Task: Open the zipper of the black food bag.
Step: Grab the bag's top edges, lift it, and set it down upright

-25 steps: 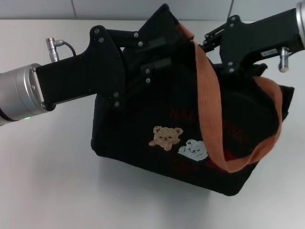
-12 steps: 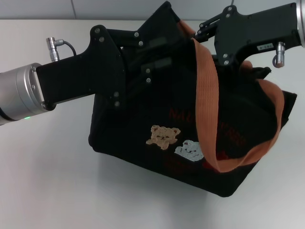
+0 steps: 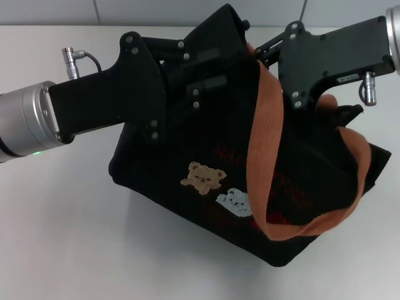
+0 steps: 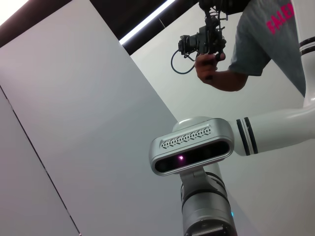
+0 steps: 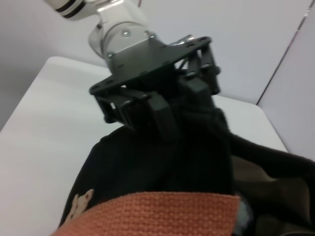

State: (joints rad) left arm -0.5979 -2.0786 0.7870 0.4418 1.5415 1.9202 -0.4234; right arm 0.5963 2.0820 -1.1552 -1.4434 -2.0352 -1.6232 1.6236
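Note:
The black food bag (image 3: 187, 150) stands tilted on the white table, its bear patches (image 3: 201, 177) facing me. An orange-brown handle (image 3: 265, 137) loops down over its front. My left gripper (image 3: 222, 65) comes in from the left and is shut on the raised fabric peak at the bag's top end; the right wrist view shows that same left gripper (image 5: 189, 93) pinching the bag (image 5: 147, 172). My right gripper (image 3: 261, 55) reaches in from the upper right to the bag's top edge, just behind the handle. The zipper is hidden among dark fabric and the grippers.
The white table (image 3: 62, 237) runs to a grey wall behind. The left wrist view points up at the robot's head (image 4: 192, 147) and a person holding a camera (image 4: 211, 42).
The right gripper has moved left along the bag's top towards the left gripper. The bag has swung, its lower left corner going left and its right end dropping. The left arm has stayed put.

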